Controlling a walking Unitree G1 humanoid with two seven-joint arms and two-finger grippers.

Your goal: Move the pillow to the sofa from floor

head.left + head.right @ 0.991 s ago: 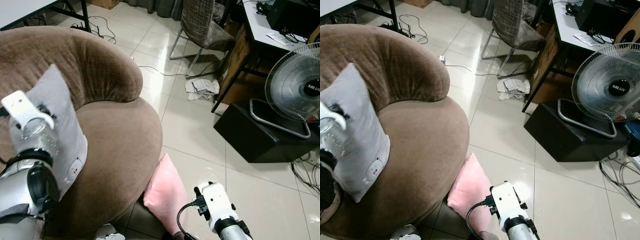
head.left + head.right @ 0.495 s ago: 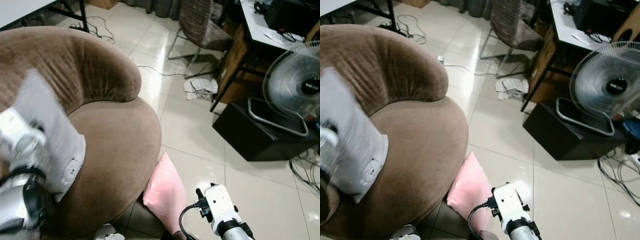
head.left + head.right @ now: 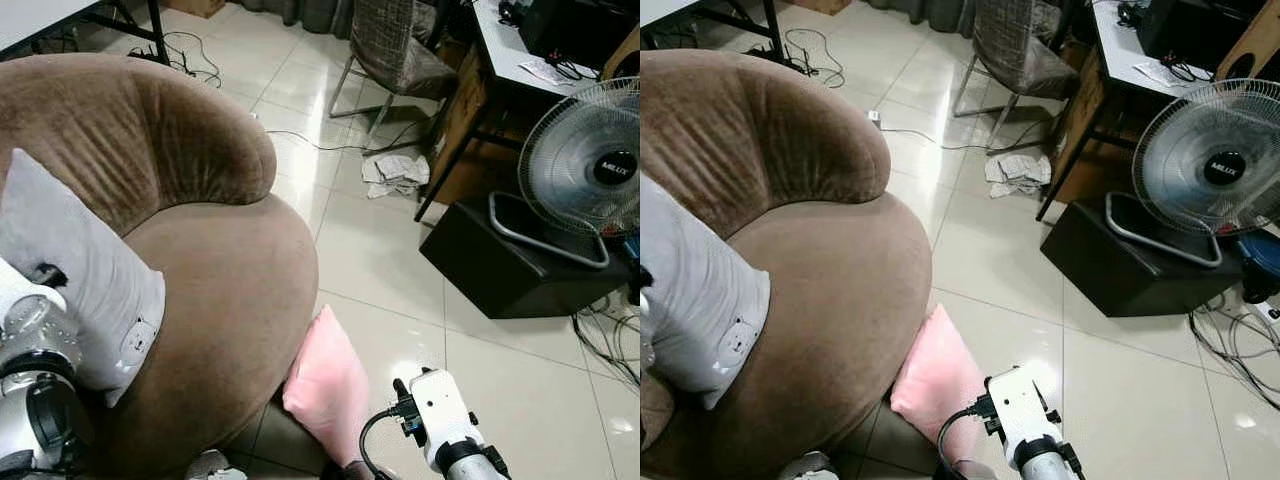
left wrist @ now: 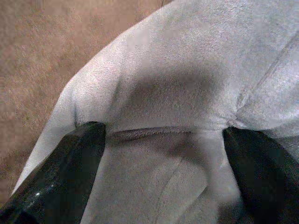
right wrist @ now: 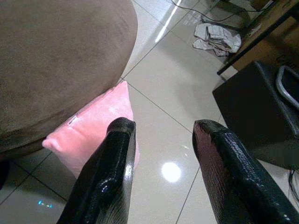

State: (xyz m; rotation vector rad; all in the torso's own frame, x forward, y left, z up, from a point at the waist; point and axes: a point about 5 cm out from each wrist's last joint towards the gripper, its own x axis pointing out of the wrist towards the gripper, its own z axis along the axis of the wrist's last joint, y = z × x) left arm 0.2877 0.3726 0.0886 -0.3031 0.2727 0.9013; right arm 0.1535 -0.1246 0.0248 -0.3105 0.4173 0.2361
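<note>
At lower left of your left eye view, the left gripper (image 4: 159,140) has its fingers (image 4: 60,177) spread apart, both pressed into the grey pillow (image 3: 85,265), which leans on the brown sofa (image 3: 200,200) against its backrest. Low in the frame's centre, a pink pillow (image 3: 325,385) lies on the tiled floor (image 3: 400,250), touching the sofa's base. Your right gripper (image 5: 161,177) hovers just beside it, fingers parted and holding nothing. A fan (image 3: 590,170) stands at upper right.
</note>
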